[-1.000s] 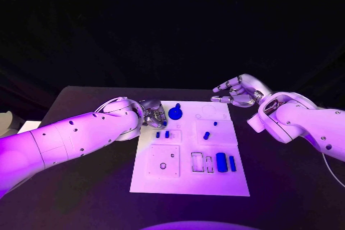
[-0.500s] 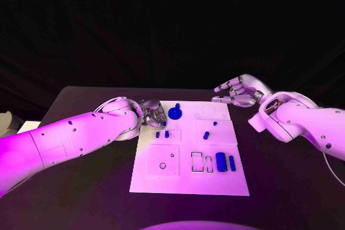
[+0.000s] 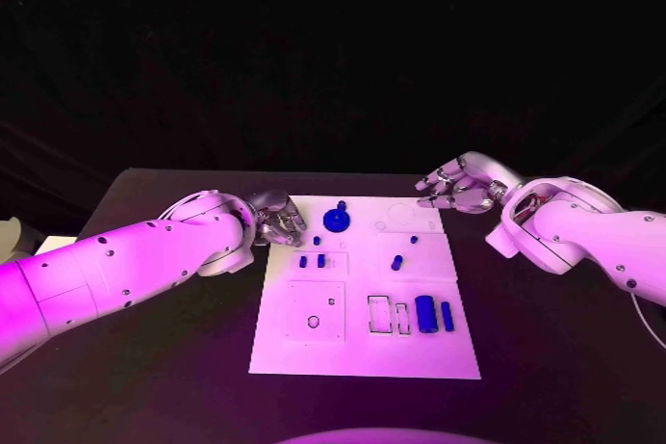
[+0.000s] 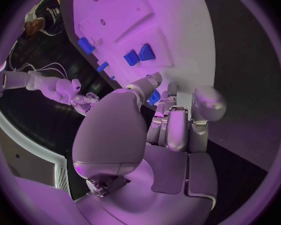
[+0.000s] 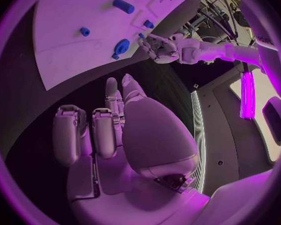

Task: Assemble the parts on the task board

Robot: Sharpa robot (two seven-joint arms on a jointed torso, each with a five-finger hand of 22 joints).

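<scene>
The white task board point(image 3: 364, 352) lies mid-table, also seen in the left wrist view point(image 4: 178, 30) and the right wrist view point(image 5: 72, 60). A round blue part point(image 3: 336, 219) point(image 5: 120, 46) stands near its far left corner. Small blue pieces point(image 3: 313, 260) sit below it, and two longer blue parts point(image 3: 433, 314) lie toward the right. My left hand point(image 3: 278, 219) point(image 4: 162, 130) hovers at the board's far left edge with its fingers curled; a blue bit point(image 4: 154, 97) shows just past its thumb. My right hand point(image 3: 458, 186) point(image 5: 115, 130) hangs beyond the board's far right corner, fingers curled, holding nothing.
Black table point(image 3: 166, 367) surrounds the board on all sides. Rectangular recesses point(image 3: 379, 312) and a raised square plate point(image 3: 317, 309) mark the board's near half. Two faint round recesses point(image 3: 407, 214) lie at its far right corner.
My left hand has drawn back to the left, away from the round blue part. My right hand has curled its spread fingers in and dropped slightly.
</scene>
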